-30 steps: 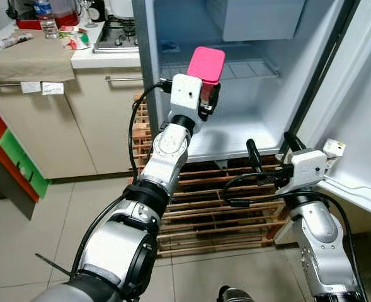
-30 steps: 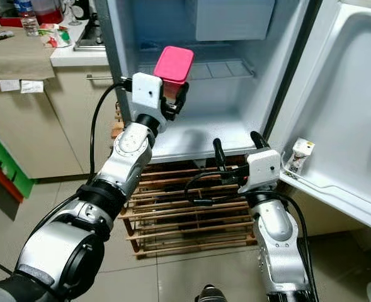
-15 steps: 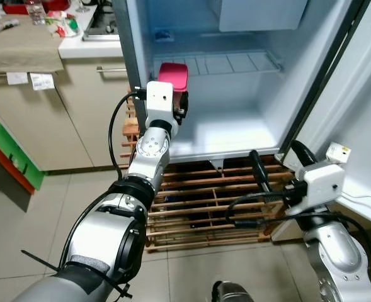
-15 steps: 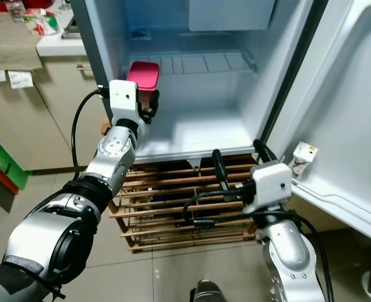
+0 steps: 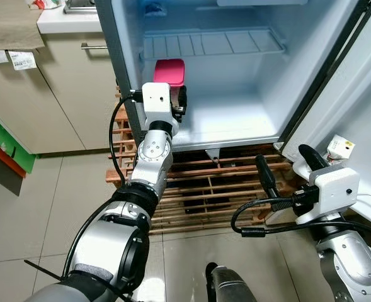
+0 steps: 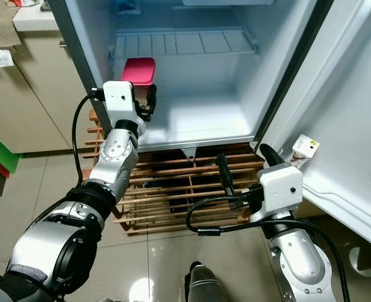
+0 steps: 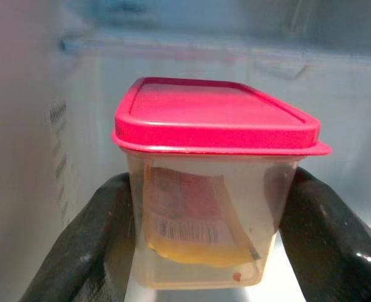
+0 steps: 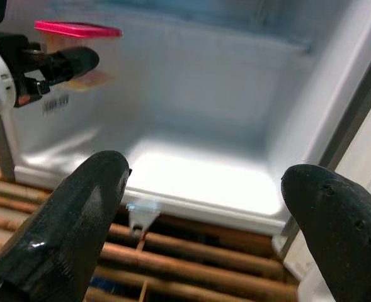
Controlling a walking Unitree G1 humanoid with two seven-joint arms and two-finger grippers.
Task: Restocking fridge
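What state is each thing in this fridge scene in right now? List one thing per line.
Fridge: open, floor bare.
Fridge door: swung wide open.
Container: lid on, upright, held inside the fridge.
Left gripper: shut on the container.
Right gripper: open, holding nothing, outside the fridge.
Wire shelf: bare.

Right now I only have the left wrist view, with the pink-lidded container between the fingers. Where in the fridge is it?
Observer: At the left side of the fridge. The left hand holds the container below the wire shelf.
Operator: Where's the other hand?
Observer: The right hand is open, low and outside the fridge, in front of the wooden rack.
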